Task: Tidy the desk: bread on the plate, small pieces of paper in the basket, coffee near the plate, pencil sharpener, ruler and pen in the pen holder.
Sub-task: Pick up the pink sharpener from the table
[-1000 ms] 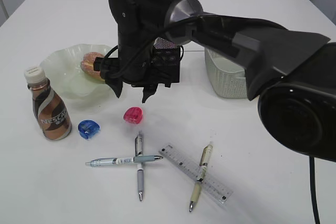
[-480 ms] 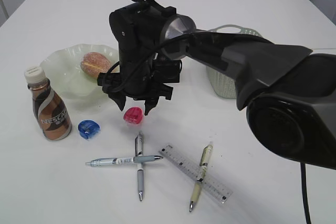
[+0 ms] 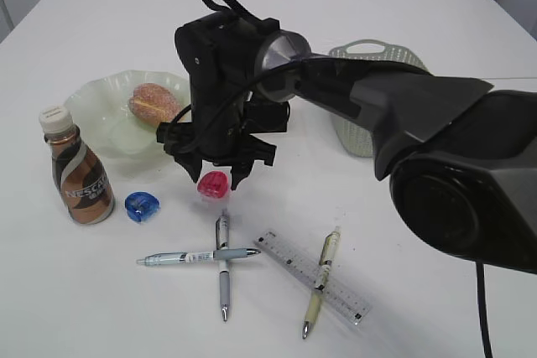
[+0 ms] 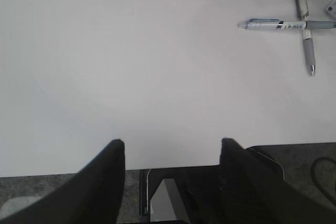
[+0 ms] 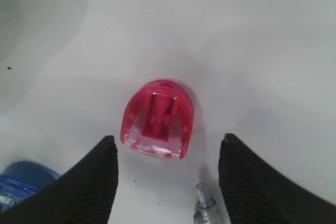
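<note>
Dropped my right claw down over the pink sharpener on the table, jaws spread either side, nothing pinched yet. Sharpener's small and slick, so closing off-centre could squirt it toward the crossed pens.

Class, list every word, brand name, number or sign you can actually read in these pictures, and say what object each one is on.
"NESCAFE", in white letters on the brown label of the coffee bottle.
Ruler: fine black markings along it, too small to read.
Pens: no print on the barrels can be read.
Pink pencil sharpener: no text visible.
Nothing else readable.
</note>
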Tool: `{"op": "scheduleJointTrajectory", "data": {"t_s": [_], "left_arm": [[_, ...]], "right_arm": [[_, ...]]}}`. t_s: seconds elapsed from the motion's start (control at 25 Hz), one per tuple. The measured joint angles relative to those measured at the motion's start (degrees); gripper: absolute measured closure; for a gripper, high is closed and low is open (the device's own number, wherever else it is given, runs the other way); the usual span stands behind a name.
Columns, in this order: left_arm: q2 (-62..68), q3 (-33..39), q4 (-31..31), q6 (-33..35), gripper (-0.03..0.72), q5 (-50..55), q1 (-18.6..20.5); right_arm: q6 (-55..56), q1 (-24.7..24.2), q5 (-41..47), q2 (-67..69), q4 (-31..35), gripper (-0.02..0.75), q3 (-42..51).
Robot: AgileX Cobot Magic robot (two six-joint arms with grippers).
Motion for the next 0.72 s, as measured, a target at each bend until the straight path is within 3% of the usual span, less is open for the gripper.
{"op": "scheduleJointTrajectory", "data": {"t_s": [0.44,0.72], "left_arm": [[0.0,0.0,0.0,0.0,0.265,0.0,0.0],[0.0,0.0,0.0,0.0,0.265,0.0,0.0]], "right_arm": [[0.6,0.0,0.0,0.1,0.4,0.291,0.0],[0.6,0.0,-1.3,0.4,4.1,0.291,0.0]]}}
